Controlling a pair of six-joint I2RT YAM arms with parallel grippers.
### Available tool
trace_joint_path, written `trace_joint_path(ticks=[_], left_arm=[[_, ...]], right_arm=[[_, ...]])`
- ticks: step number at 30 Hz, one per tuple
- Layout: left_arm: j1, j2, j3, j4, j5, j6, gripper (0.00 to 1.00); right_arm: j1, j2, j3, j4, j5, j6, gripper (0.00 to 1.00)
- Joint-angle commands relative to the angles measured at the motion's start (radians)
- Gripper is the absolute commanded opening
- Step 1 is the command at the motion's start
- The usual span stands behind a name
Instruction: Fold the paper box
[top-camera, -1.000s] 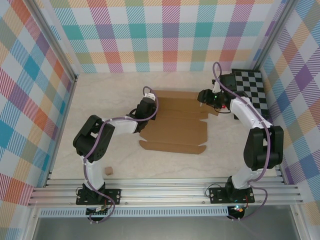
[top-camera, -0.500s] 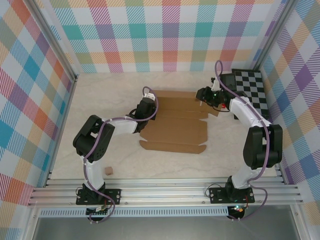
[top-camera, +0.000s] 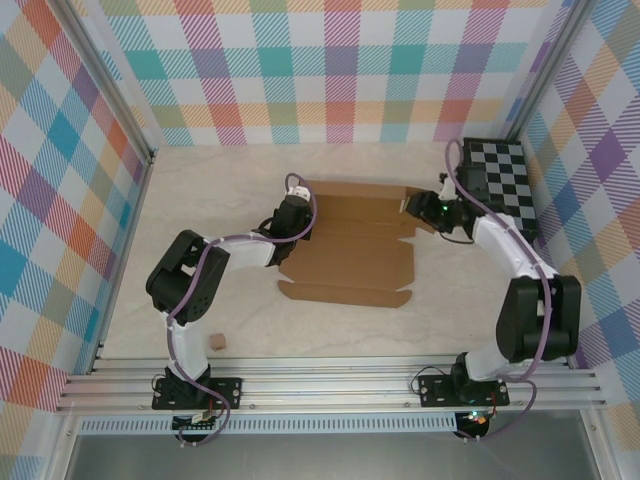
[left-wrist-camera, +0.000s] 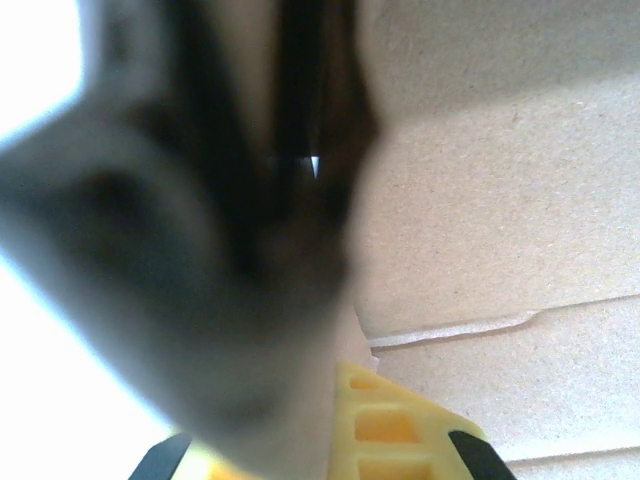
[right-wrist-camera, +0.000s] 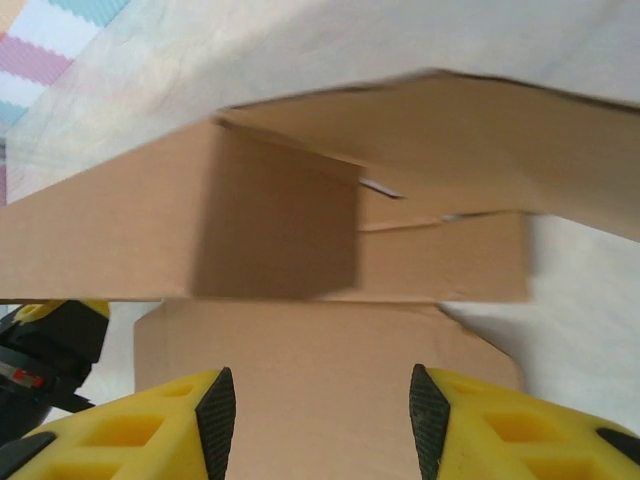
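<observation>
The paper box (top-camera: 350, 250) lies as a partly folded brown die-cut sheet in the middle of the table. My left gripper (top-camera: 291, 222) sits at its left edge. In the left wrist view the left gripper (left-wrist-camera: 335, 385) is shut, with a blurred upright flap against its yellow finger (left-wrist-camera: 400, 430) and cardboard (left-wrist-camera: 500, 200) beyond. My right gripper (top-camera: 420, 207) hovers at the sheet's right end. In the right wrist view the right gripper (right-wrist-camera: 315, 385) stands open over a cardboard flap (right-wrist-camera: 330, 350), with a raised panel (right-wrist-camera: 150, 230) behind.
A black-and-white checkered board (top-camera: 500, 185) lies at the back right, just behind the right arm. A tiny tan cube (top-camera: 216, 342) rests near the front left. Plaid walls (top-camera: 60, 200) close in the table on three sides.
The right arm has moved a little to the right, still at the sheet's right end; its jaws have hardly changed. The left arm has not moved.
</observation>
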Motion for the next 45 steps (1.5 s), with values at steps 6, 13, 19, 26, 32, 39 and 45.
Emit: trace_joint_path(ticks=[6,13,19,26,32,39,45], left_arm=[[0.008,-0.014,0.007,-0.082,-0.026,0.018,0.00],[0.008,-0.023,0.010,-0.092,-0.023,0.012,0.00],[0.008,-0.025,0.012,-0.099,-0.005,0.003,0.00],[0.007,-0.020,0.024,-0.115,0.002,-0.004,0.00],[0.005,-0.020,0.025,-0.120,0.002,-0.005,0.00],[0.004,-0.019,0.027,-0.125,0.004,-0.011,0.00],[0.000,-0.016,0.029,-0.126,0.006,-0.015,0.00]], right_arm=[[-0.060,-0.010,-0.137,0.121,0.000,0.027,0.47],[-0.060,0.158,-0.176,0.382,0.053,0.193,0.41],[-0.059,0.259,-0.154,0.399,0.063,0.228,0.41],[-0.044,0.326,-0.158,0.475,0.033,0.235,0.41],[-0.006,0.361,-0.156,0.578,-0.012,0.234,0.32],[0.044,0.323,-0.165,0.634,-0.019,0.200,0.26],[0.090,0.330,-0.138,0.586,0.013,0.163,0.26]])
